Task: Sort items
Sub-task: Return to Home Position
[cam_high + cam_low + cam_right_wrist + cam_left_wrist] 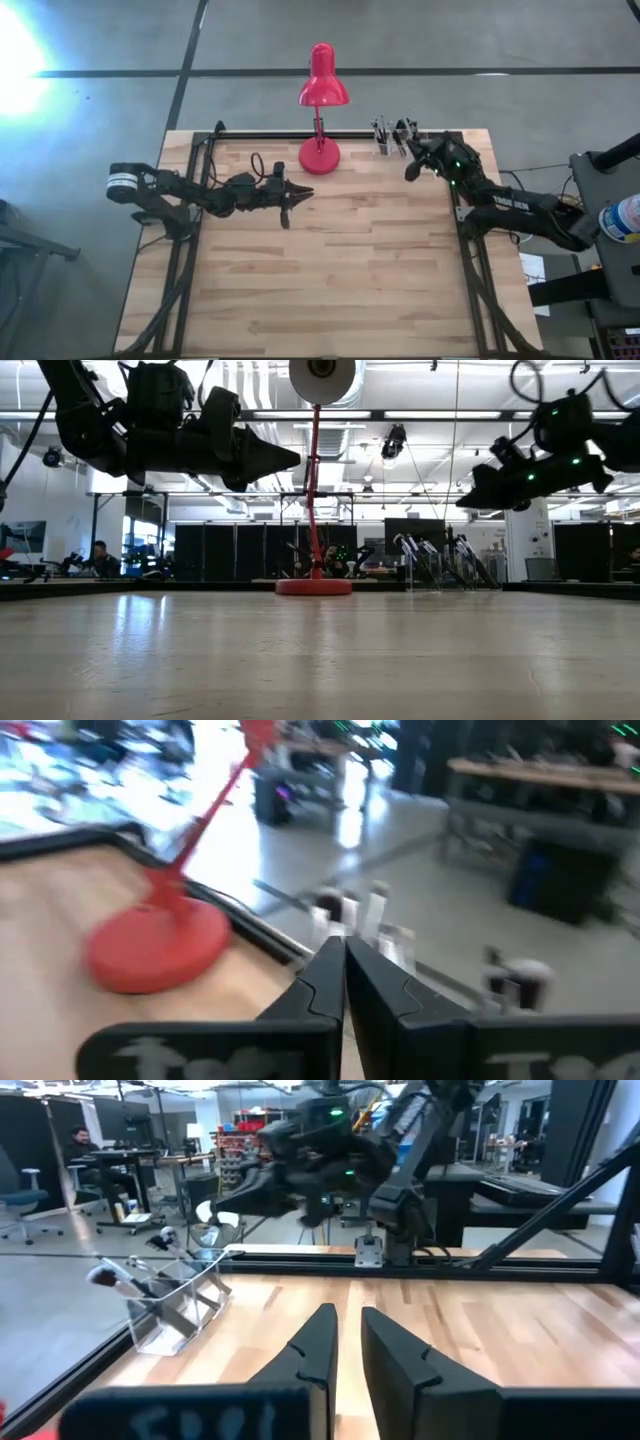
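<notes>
Several thin brushes [390, 132] stand tilted in a clear holder [178, 1312] at the table's far edge, right of the red lamp. They also show in the low view [432, 552] and, blurred, in the right wrist view [352, 910]. My right gripper [411, 168] hangs in the air just near-right of the holder, shut and with nothing in it [345, 960]. My left gripper [296, 192] hovers over the table's middle left, pointing level toward the right edge. A narrow gap shows between its fingers [346, 1330], and they hold nothing.
A red desk lamp [322, 88] stands with its round base [320, 155] on the far middle of the table, between the two grippers. Bare wooden tabletop [330, 280] spreads toward the near edge. Black frame rails [470, 270] run along the table's sides.
</notes>
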Controlling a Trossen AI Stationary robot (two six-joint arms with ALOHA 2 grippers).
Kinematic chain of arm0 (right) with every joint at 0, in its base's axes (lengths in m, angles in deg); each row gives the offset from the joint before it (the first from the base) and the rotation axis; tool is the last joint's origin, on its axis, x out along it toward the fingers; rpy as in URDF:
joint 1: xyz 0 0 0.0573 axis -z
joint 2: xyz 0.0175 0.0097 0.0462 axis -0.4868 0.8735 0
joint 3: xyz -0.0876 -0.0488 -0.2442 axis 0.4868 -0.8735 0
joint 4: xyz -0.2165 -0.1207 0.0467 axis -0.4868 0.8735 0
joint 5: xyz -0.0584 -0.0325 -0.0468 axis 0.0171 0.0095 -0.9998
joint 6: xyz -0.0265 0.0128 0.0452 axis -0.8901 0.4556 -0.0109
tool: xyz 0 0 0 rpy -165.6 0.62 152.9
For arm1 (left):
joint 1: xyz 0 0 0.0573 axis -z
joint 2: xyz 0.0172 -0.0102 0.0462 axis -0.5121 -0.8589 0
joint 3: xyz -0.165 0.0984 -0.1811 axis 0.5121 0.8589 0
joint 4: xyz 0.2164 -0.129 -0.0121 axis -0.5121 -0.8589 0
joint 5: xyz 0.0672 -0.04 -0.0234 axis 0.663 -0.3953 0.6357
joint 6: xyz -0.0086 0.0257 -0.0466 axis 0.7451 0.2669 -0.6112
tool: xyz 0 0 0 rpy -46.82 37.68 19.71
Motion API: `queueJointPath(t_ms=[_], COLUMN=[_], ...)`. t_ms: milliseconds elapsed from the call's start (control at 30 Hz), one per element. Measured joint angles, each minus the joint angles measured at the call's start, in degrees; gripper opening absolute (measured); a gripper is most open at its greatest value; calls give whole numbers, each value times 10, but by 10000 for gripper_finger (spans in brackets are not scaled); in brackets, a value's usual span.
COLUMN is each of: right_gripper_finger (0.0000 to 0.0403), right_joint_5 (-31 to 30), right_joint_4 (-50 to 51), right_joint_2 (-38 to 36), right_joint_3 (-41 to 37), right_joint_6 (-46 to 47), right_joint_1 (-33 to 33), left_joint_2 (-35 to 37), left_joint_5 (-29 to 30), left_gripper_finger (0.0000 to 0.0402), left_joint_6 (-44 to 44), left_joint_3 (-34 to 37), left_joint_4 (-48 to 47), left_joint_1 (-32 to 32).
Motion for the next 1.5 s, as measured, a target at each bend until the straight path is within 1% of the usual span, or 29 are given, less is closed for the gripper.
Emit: queueJointPath(t_ms=[200, 333, 467, 567, 733, 867, 933, 1067, 1133, 1233, 1333, 1500], right_gripper_finger=[8, 8, 8, 8, 8, 8, 8, 8, 8, 8, 8, 8], right_joint_5=[17, 82, 157, 185, 186, 174, 153, 83, 63, 60, 60, 61], right_joint_4=[-50, -83, -85, -83, -81, -81, -81, -81, -81, -83, -81, -43], right_joint_2=[-66, -103, -134, -149, -161, -162, -162, -162, -162, -171, -188, -220], right_joint_3=[-49, -76, -87, -88, -88, -88, -88, -88, -88, -88, -88, -88], right_joint_6=[-2, -4, -11, -11, 0, -2, -8, -31, -40, -45, -45, -46], right_joint_1=[-58, -82, -88, -88, -89, -108, -125, -168, -189, -210, -216, -216], left_joint_2=[0, 0, 0, 0, 0, 0, 0, 0, 0, 3, 17, 76], left_joint_5=[1, 1, 1, 1, 1, 1, 1, 1, 1, 1, 1, 3], left_gripper_finger=[4, 2, 1, 0, 0, 0, 0, 0, 0, 0, 0, 0], left_joint_6=[-1, -1, 0, 0, 0, 1, 1, 1, 3, 7, 7, 11], left_joint_3=[2, 3, 9, 14, 24, 33, 37, 39, 39, 42, 53, 88], left_joint_4=[-12, -20, -22, -20, -13, 2, 7, 9, 9, 6, 6, 4], left_joint_1=[-19, -29, -38, -44, -53, -59, -61, -62, -62, -62, -64, -68])
